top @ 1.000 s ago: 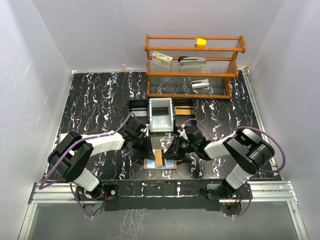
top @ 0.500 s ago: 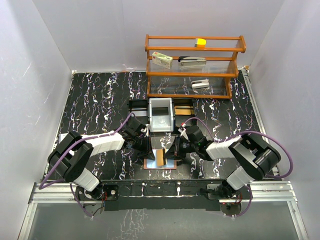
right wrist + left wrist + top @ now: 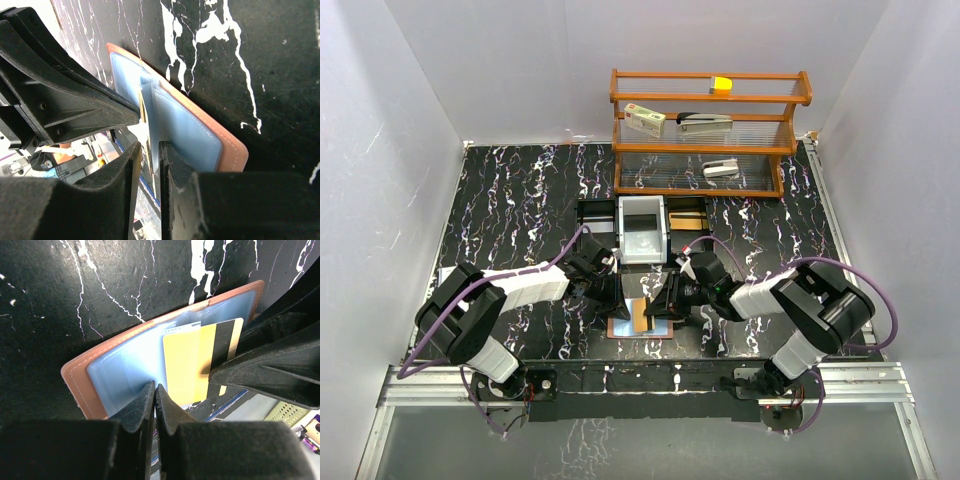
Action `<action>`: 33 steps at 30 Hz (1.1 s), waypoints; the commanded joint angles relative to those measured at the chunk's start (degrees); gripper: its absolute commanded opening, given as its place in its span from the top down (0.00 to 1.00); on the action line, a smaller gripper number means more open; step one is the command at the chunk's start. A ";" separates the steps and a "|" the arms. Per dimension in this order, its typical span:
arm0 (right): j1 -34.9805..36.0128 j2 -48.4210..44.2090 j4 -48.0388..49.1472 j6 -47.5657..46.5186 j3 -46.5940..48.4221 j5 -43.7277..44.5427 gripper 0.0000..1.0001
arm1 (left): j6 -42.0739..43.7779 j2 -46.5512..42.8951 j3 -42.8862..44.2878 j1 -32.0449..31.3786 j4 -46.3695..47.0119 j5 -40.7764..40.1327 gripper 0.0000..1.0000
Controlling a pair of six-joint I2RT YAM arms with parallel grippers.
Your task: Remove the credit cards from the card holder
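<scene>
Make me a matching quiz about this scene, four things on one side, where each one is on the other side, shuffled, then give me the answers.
Things:
1. yellow card
2. card holder
3. yellow block
4. white-and-red box

Places:
A. top shelf of the wooden rack
B. lying open on the table
C. middle shelf of the rack, left end
D. against the pale inner pockets

Pairs: 1-D, 2-B, 3-A, 4-C
</scene>
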 commanded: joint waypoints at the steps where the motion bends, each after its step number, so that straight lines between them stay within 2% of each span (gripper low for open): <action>1: 0.39 1.33 5.68 0.89 0.13 -0.75 0.81 | 1.48 0.35 -1.10 -0.32 -5.34 -5.17 0.97; 7: 0.49 1.36 7.37 1.81 -0.48 -0.67 0.90 | 1.41 0.08 -1.22 -0.50 -5.73 -5.64 0.98; 13: -0.44 -3.35 -1.03 -2.35 -0.34 2.38 0.98 | 1.23 -0.73 -1.44 -0.56 -6.17 -6.13 0.98; 18: -3.36 -6.39 -4.01 -4.59 -1.34 -0.94 1.00 | 1.06 -1.03 -1.49 -0.49 -6.18 -6.34 0.98; 23: -4.05 -11.07 -10.33 -7.59 -0.17 0.82 1.00 | 1.01 -2.77 -1.10 -0.55 -6.63 -6.83 0.97; 27: -4.14 -14.54 -15.94 -9.98 1.55 4.47 1.00 | 1.26 -5.49 0.51 -0.52 -7.91 -7.38 0.89; 33: -4.18 -18.06 -17.23 -10.14 1.81 6.05 1.00 | 1.71 -9.14 3.91 -0.69 -8.52 -7.15 0.71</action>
